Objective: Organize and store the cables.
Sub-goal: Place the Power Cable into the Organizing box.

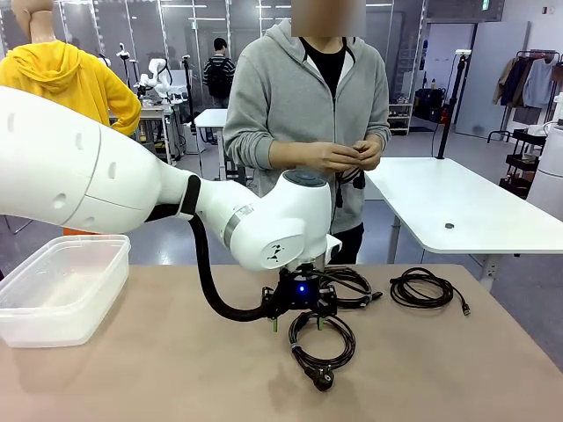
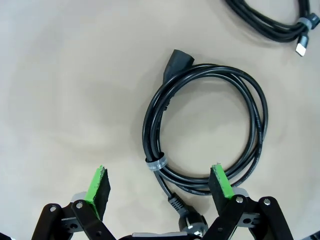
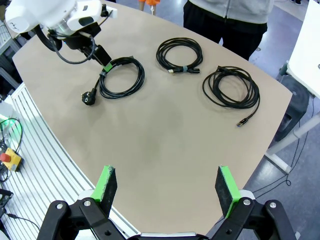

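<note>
Left gripper (image 2: 160, 182): jaws wide, empty, poised over the power cord coil (image 2: 151, 120) at lower centre of the front view.
Right gripper (image 3: 167, 182): wide, empty, high above the bench (image 3: 165, 135).
Other cables: strapped coil (image 3: 184, 68) and thin coil (image 3: 206, 89) lay at upper right of the right wrist view.

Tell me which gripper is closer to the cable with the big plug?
Left. The left gripper is right over that cable; the right gripper hangs far off, high above.

A clear plastic tub (image 1: 62, 286) sits at the left edge of the tan desk (image 1: 440, 369). Beyond its far edge stands a person (image 1: 299, 114) in a grey hoodie, beside a white table (image 1: 457, 207).
</note>
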